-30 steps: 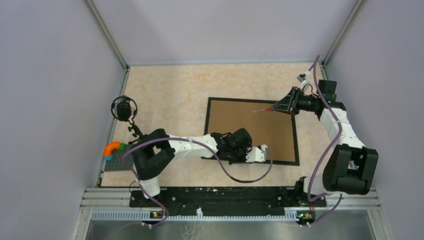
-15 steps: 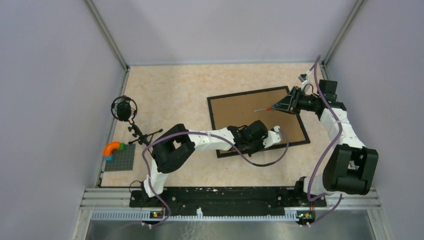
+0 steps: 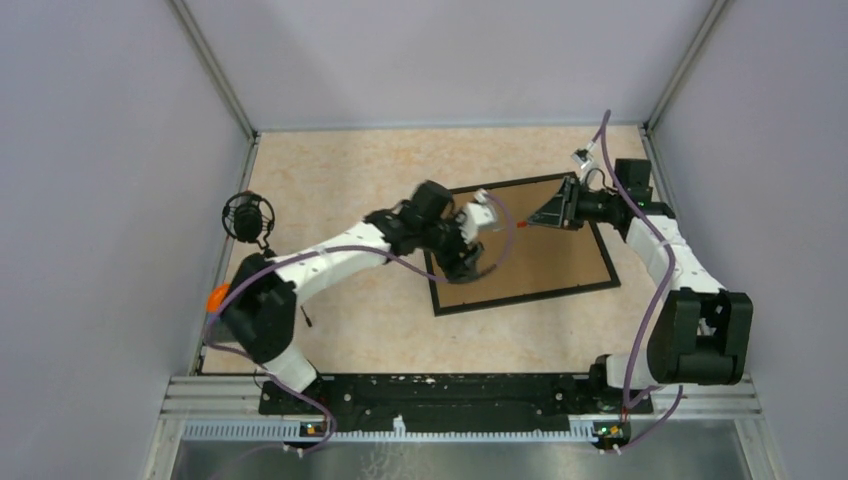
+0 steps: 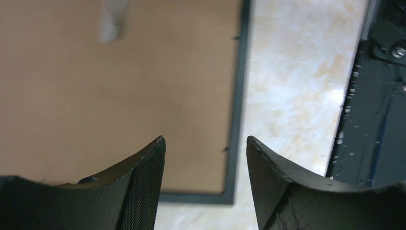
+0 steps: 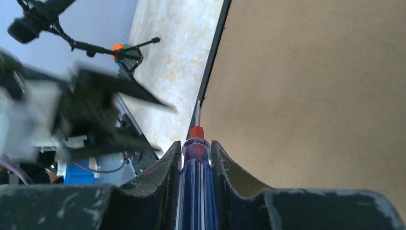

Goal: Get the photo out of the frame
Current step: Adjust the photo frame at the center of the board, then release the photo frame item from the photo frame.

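Beige marbled bench [image 3: 330, 190] is carrying the large thin black picture frame [image 3: 545, 255] face down beneath the left end effector [image 4: 205, 143], which is hovering with its fingers apart. The photo is hidden under the board. The right end effector [image 5: 196, 143] is clamping a blue-handled screwdriver [image 5: 196, 191], its tip ahead by the frame's edge. Releasing the backing seems in hand. Next, the tip likely needs to work under the retaining tabs.

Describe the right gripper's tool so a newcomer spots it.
Find the black frame, brown back up, right of centre. Over its far right corner the right gripper clamps a screwdriver: blue handle, red collar, thin metal shaft, unlike anything nearby.
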You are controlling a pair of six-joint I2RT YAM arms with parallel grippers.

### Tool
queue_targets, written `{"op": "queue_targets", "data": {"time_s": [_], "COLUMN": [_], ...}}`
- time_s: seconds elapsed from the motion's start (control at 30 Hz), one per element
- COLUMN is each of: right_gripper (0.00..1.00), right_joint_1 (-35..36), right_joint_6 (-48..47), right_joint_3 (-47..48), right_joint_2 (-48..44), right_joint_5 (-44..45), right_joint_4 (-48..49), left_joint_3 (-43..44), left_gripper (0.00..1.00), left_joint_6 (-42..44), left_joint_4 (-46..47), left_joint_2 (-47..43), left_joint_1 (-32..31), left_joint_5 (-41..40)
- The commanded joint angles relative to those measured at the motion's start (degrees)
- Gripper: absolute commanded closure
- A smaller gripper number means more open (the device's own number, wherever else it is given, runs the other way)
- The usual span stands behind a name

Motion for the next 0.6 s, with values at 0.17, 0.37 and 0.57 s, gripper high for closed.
{"op": "queue_targets", "data": {"time_s": [0.17,0.37,0.57], "right_gripper": [1.00,1.00,1.00], "right_joint_1": [12.96,17.07,19.07], "right_joint_6": [-6.22,0.10,8.13], "right_joint_3": [-3.32,-5.14,-6.47], "right_joint_2": [4.63,12.11,15.97], "right_joint_5": [-1.10,1.18,3.69], "right_joint_4": [8.35,16.68,23.47], "left_joint_3": [-10.84,-10.80,-13.53], "left_gripper": [0.32,0.33,0.39], "left_joint_6": [1.91,-4.51,-8.13], "left_joint_4": [3.83,7.25,12.53], "left_joint_2": [-7.87,-2.49,0.40], "left_joint_1": [22.81,25.35,26.05], "left_joint_5": [8.20,6.45,4.37]}}
